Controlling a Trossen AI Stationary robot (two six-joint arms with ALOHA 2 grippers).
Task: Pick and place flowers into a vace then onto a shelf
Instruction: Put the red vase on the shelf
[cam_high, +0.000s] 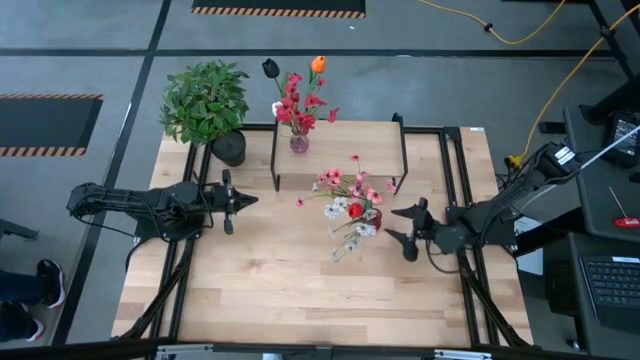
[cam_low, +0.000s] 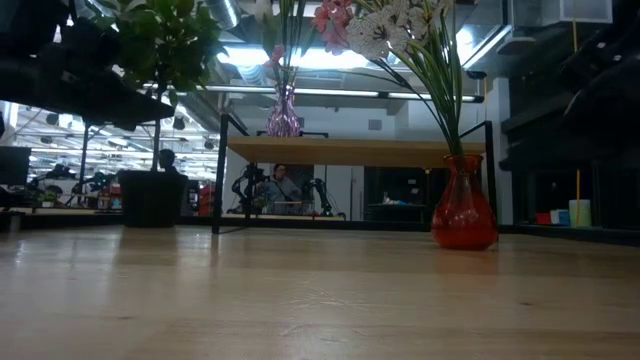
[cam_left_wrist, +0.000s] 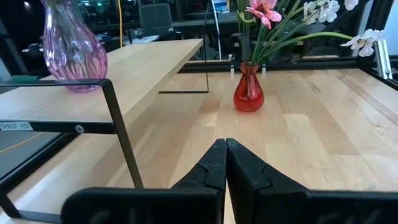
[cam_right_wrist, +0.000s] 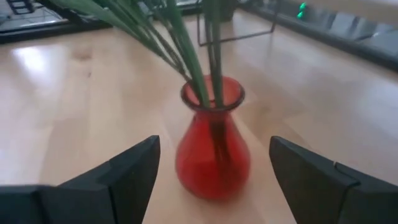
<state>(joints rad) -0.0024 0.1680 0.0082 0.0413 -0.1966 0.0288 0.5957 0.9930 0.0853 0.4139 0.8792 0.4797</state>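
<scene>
A red glass vase (cam_right_wrist: 213, 149) stands upright on its base on the table, with pink and white flowers (cam_high: 350, 200) on green stems in its neck; it also shows in the low view (cam_low: 464, 210). My right gripper (cam_high: 405, 228) is open and level on the vase's right side, its fingers wide apart and clear of the glass. My left gripper (cam_high: 240, 200) is shut and hovers at the table's left. The shelf (cam_high: 340, 150) stands at the far side and carries a purple vase (cam_high: 299, 142) of red flowers.
A bushy potted plant (cam_high: 207, 105) stands at the far left corner. The shelf's black legs (cam_left_wrist: 121, 134) rise close to my left gripper. Bare wood lies in front of the red vase toward the near edge. A person shows in the room behind (cam_low: 280, 185).
</scene>
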